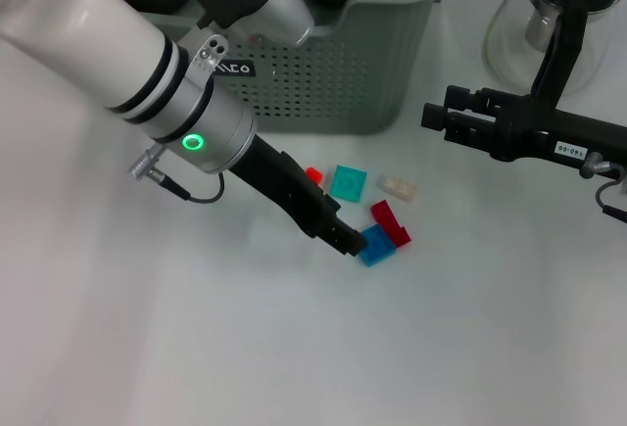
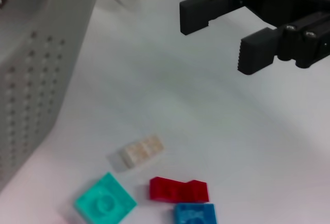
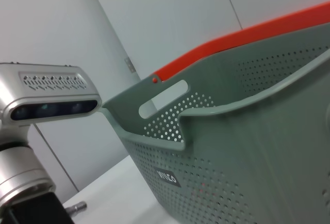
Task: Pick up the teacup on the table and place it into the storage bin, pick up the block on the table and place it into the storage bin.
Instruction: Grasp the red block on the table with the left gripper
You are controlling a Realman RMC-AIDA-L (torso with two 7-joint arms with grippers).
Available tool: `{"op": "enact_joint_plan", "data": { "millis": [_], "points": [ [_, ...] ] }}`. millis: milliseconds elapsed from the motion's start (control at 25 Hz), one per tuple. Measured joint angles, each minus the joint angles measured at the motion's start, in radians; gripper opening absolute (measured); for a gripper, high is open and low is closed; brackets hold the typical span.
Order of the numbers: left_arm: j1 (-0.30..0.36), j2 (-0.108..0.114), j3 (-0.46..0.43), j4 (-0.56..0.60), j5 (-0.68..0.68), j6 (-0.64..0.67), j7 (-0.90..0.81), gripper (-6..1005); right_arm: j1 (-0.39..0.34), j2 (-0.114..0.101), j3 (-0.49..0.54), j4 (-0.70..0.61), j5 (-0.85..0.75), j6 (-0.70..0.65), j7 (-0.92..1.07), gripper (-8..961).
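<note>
Several blocks lie on the white table in front of the storage bin (image 1: 343, 64): a blue block (image 1: 378, 247), a red block (image 1: 390, 222), a teal block (image 1: 348, 183), a beige block (image 1: 397, 188) and a small red piece (image 1: 313, 175). My left gripper (image 1: 355, 241) is low over the table with its tip above the blue block's left side. The left wrist view shows the blue block (image 2: 195, 214) at the picture's edge. My right gripper (image 1: 436, 118) hovers open and holds nothing, to the right of the bin. The teacup is not in view.
A glass carafe with a black handle (image 1: 558, 24) stands at the back right, behind my right arm. Dark rounded items lie inside the bin. The bin's perforated wall (image 3: 247, 147) fills much of the right wrist view. Bare white table stretches to the front and left.
</note>
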Motion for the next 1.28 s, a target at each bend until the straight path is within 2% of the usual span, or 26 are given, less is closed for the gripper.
{"op": "enact_joint_plan", "data": {
  "millis": [160, 320, 520, 840, 1280],
  "points": [
    [-0.002, 0.003, 0.01, 0.019, 0.055, -0.067, 0.015, 642, 0.0, -0.001, 0.0, 0.0, 0.001, 0.0, 0.0, 641],
    [0.011, 0.001, 0.013, 0.026, 0.111, -0.164, 0.116, 639, 0.005, -0.001, 0.0, 0.0, 0.0, 0.0, 0.0, 642],
    [0.028, 0.002, 0.031, 0.014, 0.115, -0.181, 0.224, 635, 0.01, 0.0, 0.0, 0.0, -0.003, 0.0, 0.0, 642],
    [0.019, -0.002, 0.068, 0.009, 0.165, -0.193, 0.221, 629, 0.012, 0.0, -0.004, 0.001, -0.002, -0.002, 0.001, 642],
    [0.0, -0.005, 0.128, -0.028, 0.155, -0.294, 0.22, 621, 0.01, -0.001, -0.007, 0.005, -0.006, 0.0, 0.002, 642]
  ]
}}
